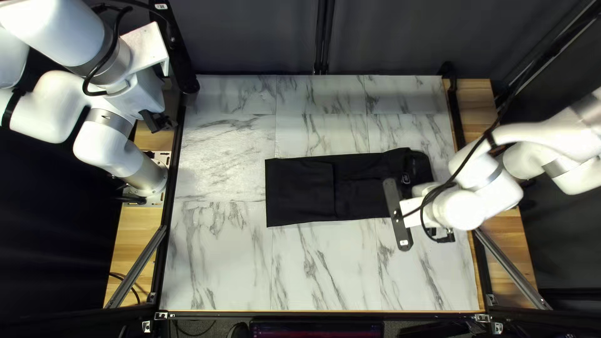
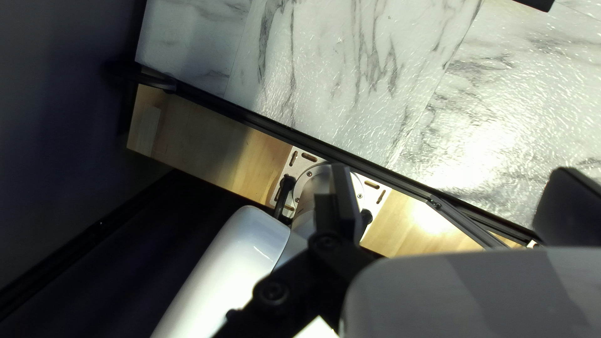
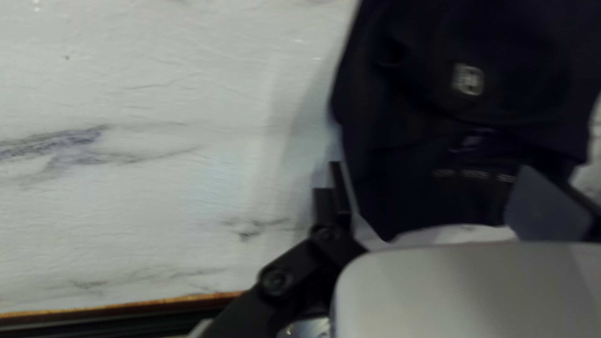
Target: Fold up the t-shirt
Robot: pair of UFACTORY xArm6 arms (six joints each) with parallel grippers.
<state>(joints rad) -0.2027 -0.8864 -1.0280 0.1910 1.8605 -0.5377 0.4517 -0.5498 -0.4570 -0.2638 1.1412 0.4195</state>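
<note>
T-shirt (image 1: 300, 188) layers could separate if the right gripper (image 3: 438, 203), spread wide, empty, near the surface (image 1: 325, 269)'s right edge, pinches too few; left gripper (image 2: 446, 203) gapes wide, empty.

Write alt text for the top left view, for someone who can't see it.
A black T-shirt, folded into a long strip, lies across the middle of a marble-patterned table. The right arm reaches over the shirt's right end; the left arm is beyond the table's left edge.
</note>
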